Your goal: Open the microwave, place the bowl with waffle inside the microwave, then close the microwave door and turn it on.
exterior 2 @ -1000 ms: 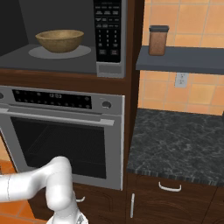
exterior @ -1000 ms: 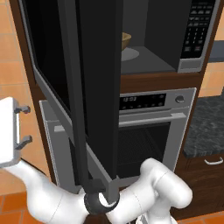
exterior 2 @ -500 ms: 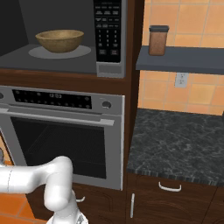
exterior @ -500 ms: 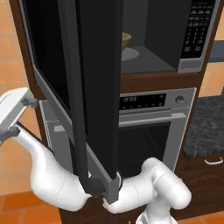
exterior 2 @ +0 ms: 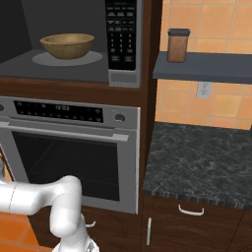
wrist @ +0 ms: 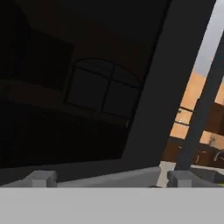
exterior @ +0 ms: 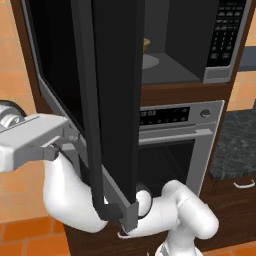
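Note:
The microwave (exterior 2: pixel 122 34) stands with its cavity uncovered. The tan bowl (exterior 2: pixel 67 45) rests on the turntable inside; a sliver of the bowl (exterior: pixel 146 45) shows past the door edge. The waffle is hidden by the bowl's rim. The microwave door (exterior: pixel 115 100) is swung out toward me, its slim black handle (exterior: pixel 90 125) running down its near edge. My gripper (exterior: pixel 67 142) is level at the left, against the door's outer side, open and holding nothing. In the hand view the gripper (wrist: pixel 111 177) faces the dark glass of the door (wrist: pixel 87 100) from close up.
Below the microwave is a silver oven (exterior 2: pixel 74 147) with its door closed. To the right lie a dark stone counter (exterior 2: pixel 197 162) and a grey shelf (exterior 2: pixel 206 66) carrying a brown jar (exterior 2: pixel 177 46). My arm curls under the open door.
The hand has turned from upright to level and moved right, up to the outer side of the door. The door has swung slightly toward closed; the bowl has not visibly moved.

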